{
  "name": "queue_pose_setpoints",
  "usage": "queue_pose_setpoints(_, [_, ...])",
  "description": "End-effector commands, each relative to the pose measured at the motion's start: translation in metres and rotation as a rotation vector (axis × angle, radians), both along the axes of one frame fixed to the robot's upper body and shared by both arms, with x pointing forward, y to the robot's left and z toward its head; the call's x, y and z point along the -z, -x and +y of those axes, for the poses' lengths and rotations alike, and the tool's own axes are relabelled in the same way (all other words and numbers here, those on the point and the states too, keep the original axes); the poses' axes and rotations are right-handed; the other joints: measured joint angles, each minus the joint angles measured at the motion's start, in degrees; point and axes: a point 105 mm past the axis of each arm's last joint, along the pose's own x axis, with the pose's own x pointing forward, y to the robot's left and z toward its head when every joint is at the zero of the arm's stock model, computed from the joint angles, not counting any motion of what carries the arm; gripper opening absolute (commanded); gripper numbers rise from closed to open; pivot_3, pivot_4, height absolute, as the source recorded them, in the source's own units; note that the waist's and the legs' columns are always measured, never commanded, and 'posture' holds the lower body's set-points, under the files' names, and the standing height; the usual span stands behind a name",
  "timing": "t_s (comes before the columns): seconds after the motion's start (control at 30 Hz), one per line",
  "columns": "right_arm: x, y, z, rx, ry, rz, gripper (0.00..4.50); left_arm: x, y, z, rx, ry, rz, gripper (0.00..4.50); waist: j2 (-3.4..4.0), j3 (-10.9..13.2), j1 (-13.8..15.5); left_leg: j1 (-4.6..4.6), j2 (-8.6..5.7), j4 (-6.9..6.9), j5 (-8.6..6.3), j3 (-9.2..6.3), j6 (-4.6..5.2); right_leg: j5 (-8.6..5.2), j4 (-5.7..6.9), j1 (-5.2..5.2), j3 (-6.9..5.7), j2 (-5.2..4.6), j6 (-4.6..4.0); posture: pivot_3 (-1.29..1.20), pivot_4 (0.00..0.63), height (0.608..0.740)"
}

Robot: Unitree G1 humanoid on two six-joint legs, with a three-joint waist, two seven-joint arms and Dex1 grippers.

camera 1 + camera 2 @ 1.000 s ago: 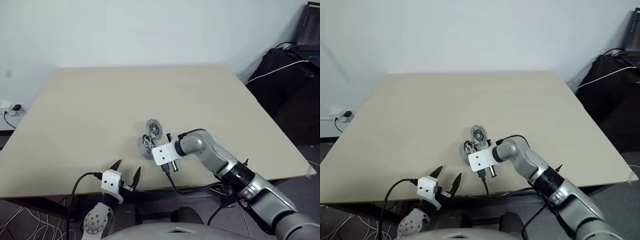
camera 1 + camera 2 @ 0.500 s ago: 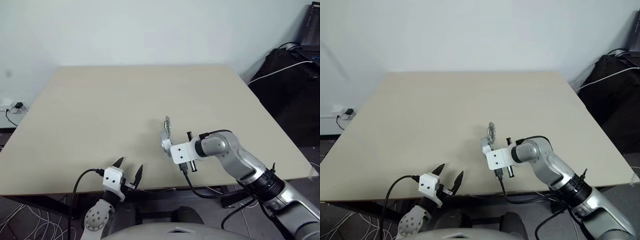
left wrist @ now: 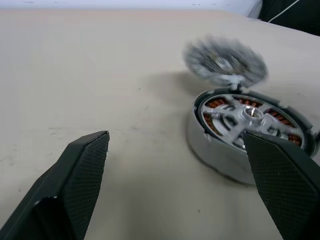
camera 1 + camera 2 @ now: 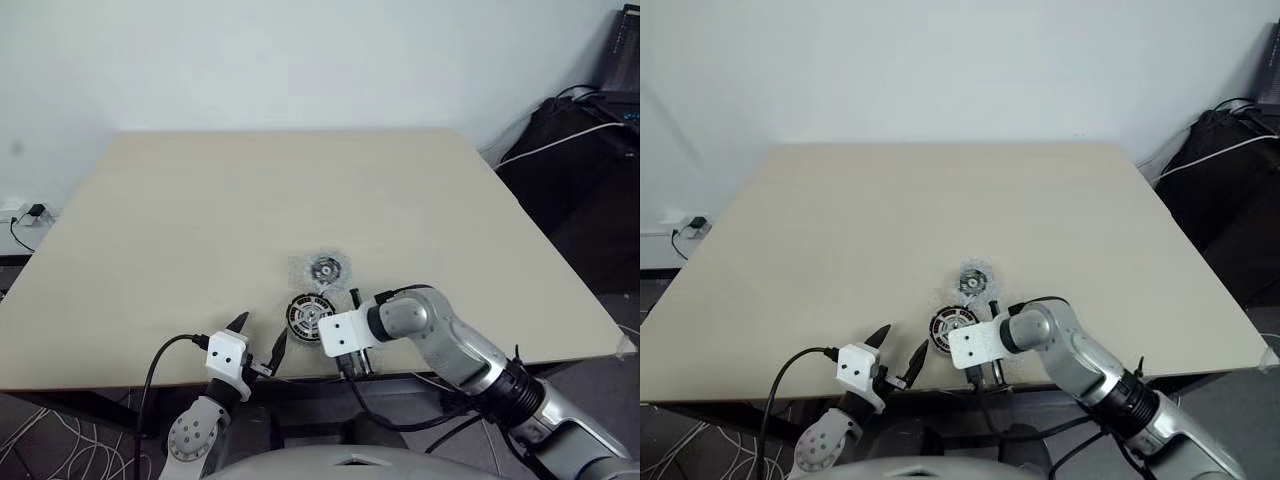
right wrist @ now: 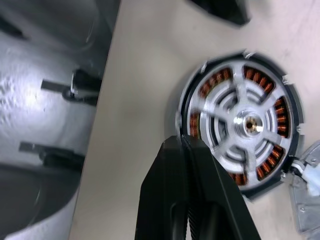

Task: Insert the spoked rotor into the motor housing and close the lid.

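Observation:
The motor housing (image 4: 310,313) lies flat near the table's front edge, its copper windings (image 5: 265,170) facing up. The silver spoked rotor (image 5: 250,122) sits inside it. Just beyond it, at the housing's far rim, the pale round lid (image 4: 326,268) is blurred and off the housing. My right gripper (image 4: 328,328) is shut on the housing's near rim. My left gripper (image 4: 258,338) stands open with nothing in it at the table's front edge, left of the housing, which shows between its fingers (image 3: 85,165) in the left wrist view.
The pale table (image 4: 200,210) stretches wide and bare behind and to both sides of the parts. Its front edge runs right under both grippers. Dark equipment and cables (image 4: 570,150) stand past the table's right side.
Earlier my right gripper held the part up on edge above the table. Now the housing lies flat, face up, with the lid off it, and the gripper still holds the housing by its rim.

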Motion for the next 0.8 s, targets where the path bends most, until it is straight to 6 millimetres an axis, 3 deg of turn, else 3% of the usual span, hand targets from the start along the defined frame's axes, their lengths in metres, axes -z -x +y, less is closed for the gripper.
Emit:
queue_pose_setpoints(0.03, [0.007, -0.008, 0.006, 0.055, -0.023, 0.029, 0.19, -0.017, -0.004, -0.003, 0.003, 0.004, -0.055, 4.5, -0.02, 0.0, -0.1, 0.0, 0.0, 0.0, 0.0, 0.0, 0.0, 0.01, 0.0, 0.0, -0.01, -0.01, 0.0, 0.0, 0.0, 0.74])
queue_pose_setpoints(0.17, [0.012, -0.014, 0.007, 0.085, -0.018, 0.026, 0.19, -0.024, -0.004, -0.005, 0.001, 0.003, -0.06, 4.5, -0.27, -0.2, -1.1, 0.14, 0.3, -0.01, 0.01, 0.03, -0.03, 0.16, 0.03, 0.01, -0.31, 0.03, -0.22, 0.0, 0.0, 0.74])
queue_pose_setpoints(0.37, [-0.001, -0.009, 0.001, 0.009, -0.013, 0.021, 0.19, -0.034, -0.003, -0.006, -0.005, 0.003, -0.062, 4.5, 0.25, 0.1, -0.5, 0.2, 0.47, 0.01, 0.03, 0.05, -0.07, 0.5, -0.01, -0.02, -1.57, -0.54, -0.12, 0.0, 0.0, 0.74])
queue_pose_setpoints(0.47, [-0.005, -0.01, -0.001, -0.005, -0.006, 0.001, 0.78, -0.036, -0.005, -0.008, -0.007, 0.004, -0.06, 4.5, 0.28, 0.1, -0.3, 0.19, 0.43, 0.01, 0.03, 0.07, -0.07, 0.51, -0.02, -0.03, -1.62, -0.63, -0.1, 0.0, 0.0, 0.74])
queue_pose_setpoints(0.63, [-0.008, -0.013, 0.001, -0.016, -0.006, -0.036, 2.38, -0.045, -0.008, -0.011, -0.004, 0.004, -0.066, 4.5, 0.23, 0.2, -0.1, 0.19, 0.37, 0.09, 0.03, 0.09, -0.07, 0.56, -0.05, -0.06, -1.7, -0.73, -0.04, 0.0, 0.0, 0.74])
queue_pose_setpoints(0.8, [-0.018, -0.014, 0.007, -0.045, -0.037, -0.055, 2.38, -0.052, -0.008, -0.01, -0.005, -0.003, -0.066, 4.5, 0.18, 0.2, -0.1, 0.12, 0.29, 0.07, -0.08, 0.08, -0.18, 0.57, -0.17, -0.15, -1.69, -0.74, 0.0, 0.0, 0.0, 0.74])
